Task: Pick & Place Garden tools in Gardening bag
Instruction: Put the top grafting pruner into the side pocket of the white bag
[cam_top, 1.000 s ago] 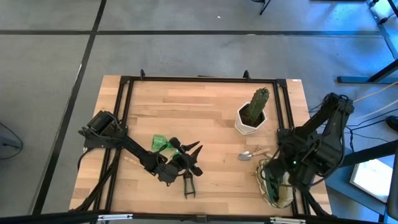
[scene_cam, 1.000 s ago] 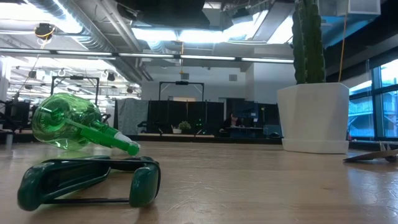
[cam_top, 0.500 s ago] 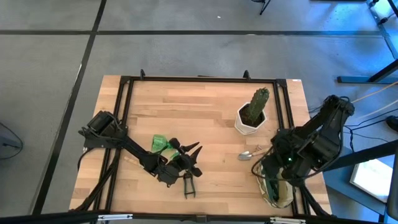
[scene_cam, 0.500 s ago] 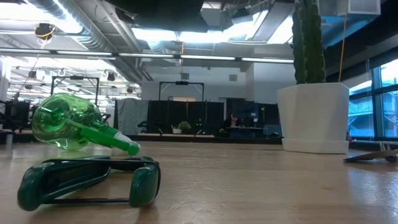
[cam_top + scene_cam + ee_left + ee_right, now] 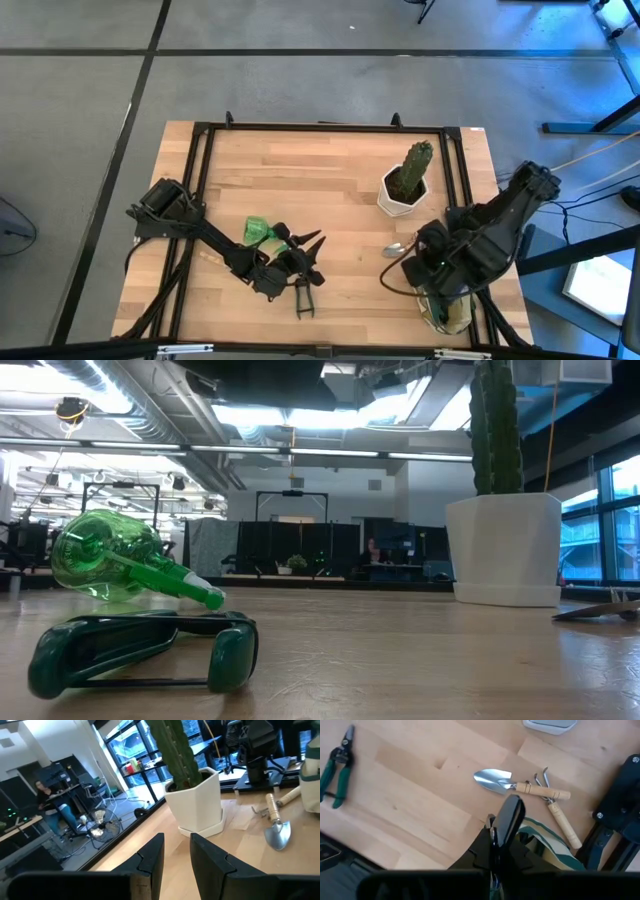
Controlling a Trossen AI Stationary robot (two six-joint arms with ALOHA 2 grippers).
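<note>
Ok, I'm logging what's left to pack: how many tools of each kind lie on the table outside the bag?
Shears: 1
Spray bottle: 1
Trowel: 1
Hand rake: 1
Total: 4

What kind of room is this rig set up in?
Probably an open lab or workshop office: exposed ceiling ducts overhead, desks with a seated person behind, tall windows along one side, and a wooden table in a black frame.
</note>
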